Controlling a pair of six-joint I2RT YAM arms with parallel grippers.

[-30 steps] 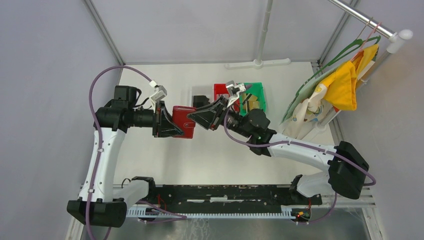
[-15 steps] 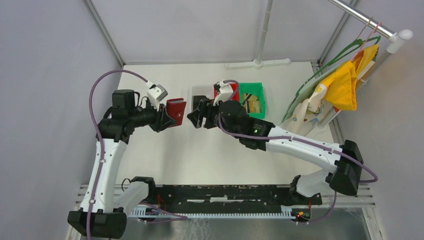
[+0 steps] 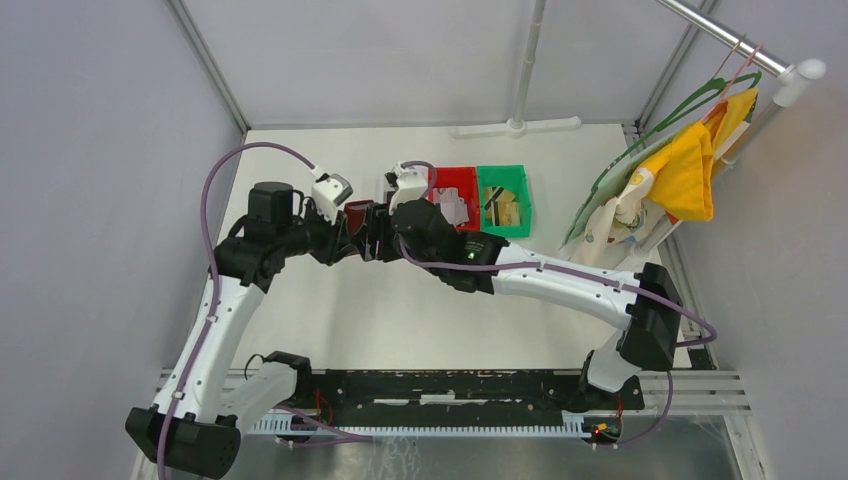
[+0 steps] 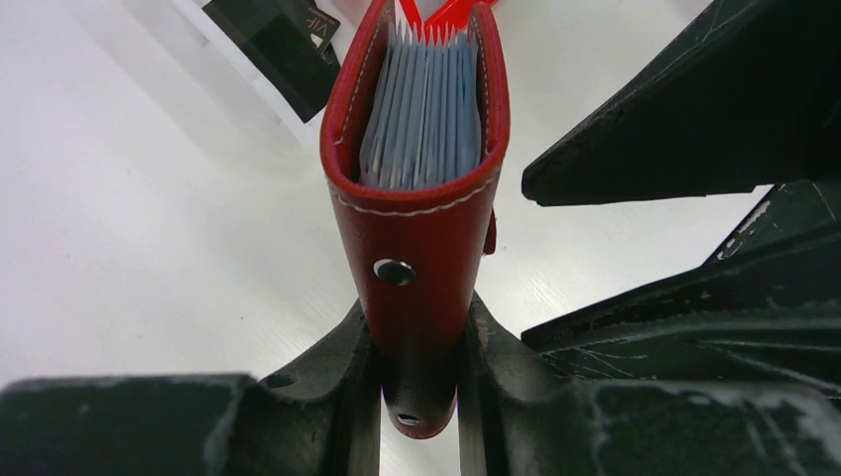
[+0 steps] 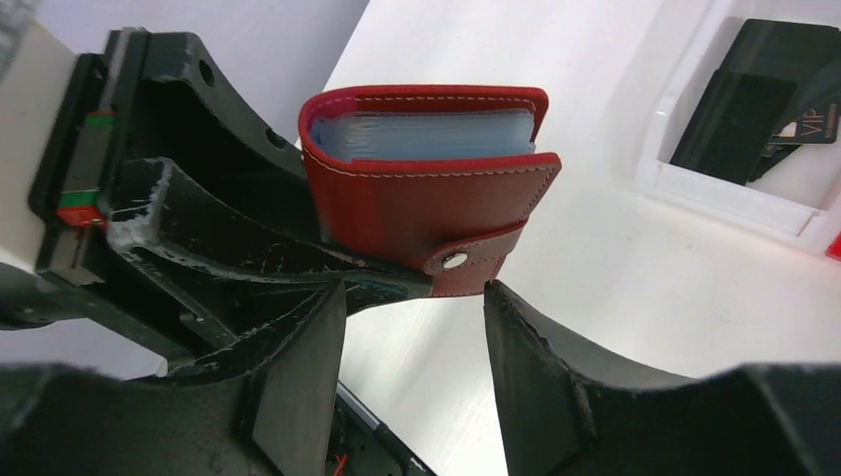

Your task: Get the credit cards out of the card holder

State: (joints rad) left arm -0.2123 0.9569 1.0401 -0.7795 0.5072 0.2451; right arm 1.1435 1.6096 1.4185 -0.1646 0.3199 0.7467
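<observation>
The card holder [image 5: 426, 213] is up off the worktop [image 5: 615, 268], pinched at its snap-stud end between the fingers of the left tool [image 4: 417, 377], which is closed firmly on it. Its covers look shut around a stack of blue-grey sleeves [image 5: 421, 134]. No credit card can be made out in them from here.

The strap tab [image 5: 476, 253] wraps onto the front cover, and its snap [image 5: 454, 260] sits just above the gap of the right tool [image 5: 412, 297]. That tool stands wide and holds nothing, with one finger on each side below the holder's lower corner.

The step in hand looks like freeing the strap so the holder can open. To do it well, the right tool should rise only until the tab's free end lies between its fingers, not the whole cover. It should then close on the tab alone and peel it away from the cover, out toward its own right-hand finger, while the left tool keeps its clamp steady. Gripping too deep would likely trap both covers together.

Beyond the right tool's far-right side, a white tray [image 5: 724, 198] holds dark cards [image 5: 744, 109].
</observation>
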